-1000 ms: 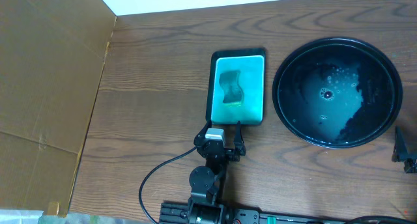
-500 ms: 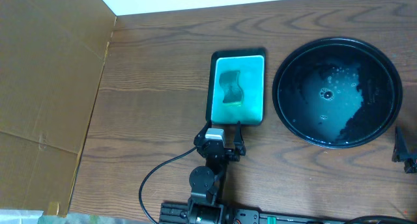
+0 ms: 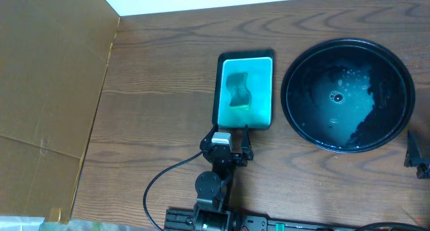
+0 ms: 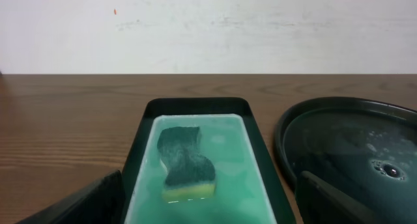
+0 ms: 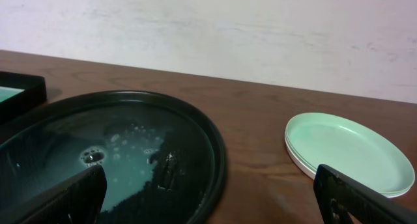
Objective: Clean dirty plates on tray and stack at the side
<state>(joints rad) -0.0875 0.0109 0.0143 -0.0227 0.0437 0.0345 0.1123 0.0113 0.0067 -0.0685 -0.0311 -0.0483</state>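
Observation:
The black tray lies at the right of the table, wet with foam and water, with no plate on it. It also shows in the left wrist view and the right wrist view. The plates sit stacked on the table to the right of the tray, pale and clean-looking; they are out of the overhead view. My left gripper is open and empty just in front of the teal dish. My right gripper is open and empty in front of the gap between tray and plates.
A rectangular teal dish in a black holder holds soapy water and a green-yellow sponge, left of the tray. A large cardboard sheet covers the left side. A white wall lies beyond the table's far edge.

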